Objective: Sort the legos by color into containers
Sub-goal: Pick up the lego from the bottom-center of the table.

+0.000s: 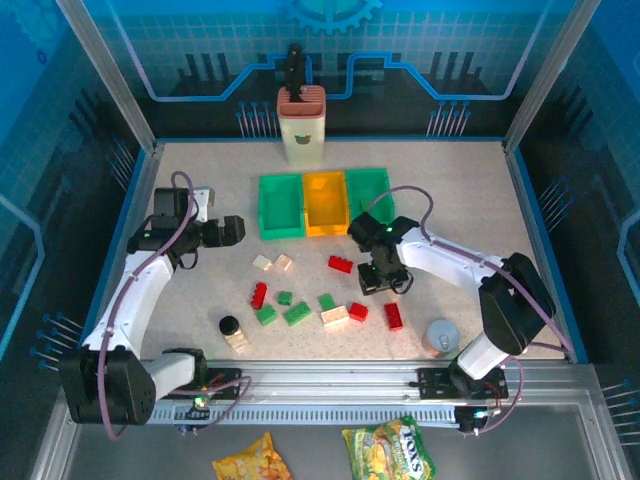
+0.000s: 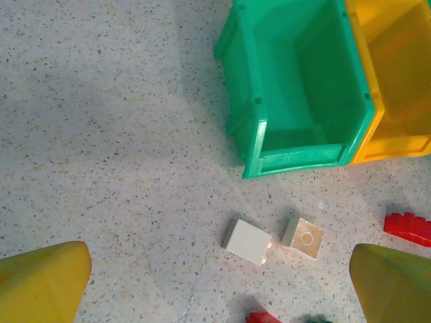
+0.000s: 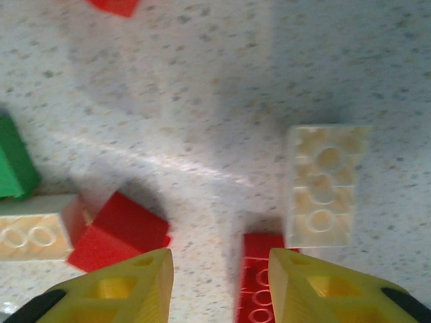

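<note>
Three containers stand side by side at the back: a green bin (image 1: 281, 205) (image 2: 303, 87), an orange-yellow bin (image 1: 325, 203) (image 2: 397, 74) and a second green bin (image 1: 368, 190). Red, green and cream legos lie scattered in front of them, among them two cream bricks (image 1: 262, 263) (image 2: 247, 241) (image 2: 303, 237). My left gripper (image 1: 232, 231) (image 2: 219, 289) hovers open, left of the bins and above those cream bricks. My right gripper (image 1: 378, 278) (image 3: 219, 282) is low over the table with its jaws apart and nothing between them. A red brick (image 3: 259, 289) (image 1: 394, 315) lies by its right finger, a cream brick (image 3: 323, 185) just beyond.
A black-capped jar (image 1: 231, 327) stands near the front left and a grey round cup (image 1: 440, 337) near the front right. A tall cream holder (image 1: 301, 125) stands behind the bins. Raised walls ring the table. Snack packets (image 1: 385, 450) lie beyond the front rail.
</note>
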